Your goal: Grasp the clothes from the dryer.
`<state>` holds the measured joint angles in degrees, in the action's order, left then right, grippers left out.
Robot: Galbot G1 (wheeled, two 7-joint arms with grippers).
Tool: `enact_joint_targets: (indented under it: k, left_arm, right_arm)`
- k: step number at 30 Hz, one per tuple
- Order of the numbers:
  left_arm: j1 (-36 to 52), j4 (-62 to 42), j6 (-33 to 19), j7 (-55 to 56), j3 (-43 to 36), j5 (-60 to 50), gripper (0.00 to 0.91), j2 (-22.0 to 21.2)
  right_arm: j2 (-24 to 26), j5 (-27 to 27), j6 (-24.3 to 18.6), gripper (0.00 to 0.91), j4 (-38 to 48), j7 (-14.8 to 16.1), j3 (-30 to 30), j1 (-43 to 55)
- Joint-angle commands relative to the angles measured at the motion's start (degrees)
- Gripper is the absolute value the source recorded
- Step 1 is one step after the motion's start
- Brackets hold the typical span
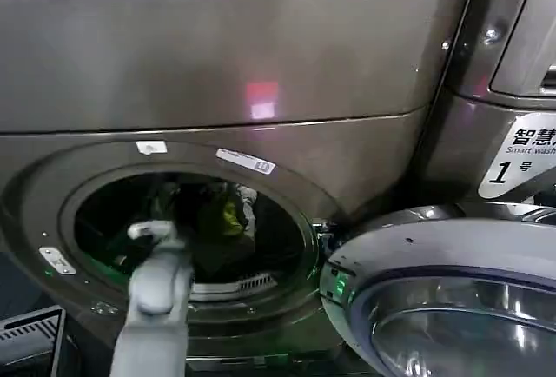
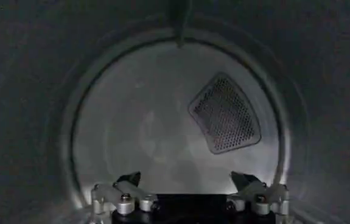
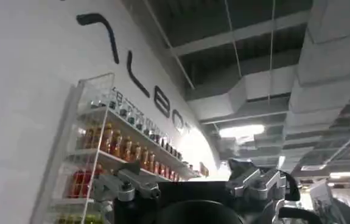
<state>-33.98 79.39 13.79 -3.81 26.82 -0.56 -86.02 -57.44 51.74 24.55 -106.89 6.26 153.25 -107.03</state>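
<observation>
The dryer point(image 1: 261, 73), a dark grey-brown front-loader, stands with its round dark-rimmed opening facing the robot; its door point(image 1: 452, 299), silver-rimmed with a glass porthole, hangs swung open at the lower right; a white "1" sticker point(image 1: 521, 155) sits on the panel above that door. The left arm point(image 1: 156, 307) reaches up from below through the opening, so that the left tool point(image 2: 190, 182) is inside the drum; seen from the left wrist, its two fingers point(image 2: 129, 179) stand well apart with nothing between them, facing the pale rear wall of the drum and a perforated vent point(image 2: 223, 114). The clothes point(image 1: 228, 214), a small yellow-green bundle with white cloth at its side, lie inside the drum, just beyond and to the right of the arm in the head view; whether the tool touches them cannot be told. The right tool point(image 3: 199, 182) is raised toward the ceiling, fingers apart and empty, with a shelf of bottles point(image 3: 120, 152) on the wall behind it.
</observation>
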Motion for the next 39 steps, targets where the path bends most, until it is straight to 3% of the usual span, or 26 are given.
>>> enact_joint_targets:
  k: [1, 7, 10, 15, 20, 29, 37, 38, 39]
  left_arm:
    - [19.35, -27.5, 3.96, -17.7, -8.44, -3.4, 0.907, 4.16]
    - [28.72, -44.27, 1.54, -29.28, -18.55, -9.53, 0.907, 5.91]
    - [33.34, -51.33, 0.21, -36.8, -25.7, -18.4, 0.907, 5.73]
    - [38.71, -54.76, -4.7, -46.52, -38.24, -29.33, 0.907, 7.57]
    - [44.56, -60.45, -10.2, -53.4, -47.85, -31.92, 0.907, 7.62]
    - [45.35, -67.74, -11.84, -55.73, -52.89, -41.64, 0.907, 5.18]
    - [44.0, -68.95, -10.71, -53.08, -53.0, -36.75, 0.907, 5.2]
    - [43.86, -68.84, -10.51, -53.04, -52.9, -35.94, 0.899, 5.1]
    - [43.71, -68.91, -10.38, -52.99, -52.92, -35.62, 0.819, 4.9]
  right_arm:
    - [0.14, -0.16, -0.06, 0.907, 0.26, 0.17, 0.16, -0.07]
    - [0.3, -0.14, -0.1, 0.907, -0.23, 0.21, -0.22, 0.34]
    - [0.24, -0.14, -0.1, 0.907, -0.15, 0.26, -0.16, 0.42]
    - [0.12, -0.22, -0.1, 0.907, -0.03, 0.35, -0.04, 0.55]
    - [0.05, -0.26, -0.13, 0.907, 0.05, 0.41, -0.19, 0.86]
    - [0.05, -0.42, -0.22, 0.907, 0.34, 0.5, -0.42, 1.25]
    - [0.01, -0.42, -0.25, 0.907, 0.17, 0.57, -0.68, 1.45]
    - [0.0, -0.43, -0.28, 0.907, 0.25, 0.58, -0.67, 1.4]
    - [-0.01, -0.43, -0.3, 0.907, 0.3, 0.62, -0.65, 1.37]
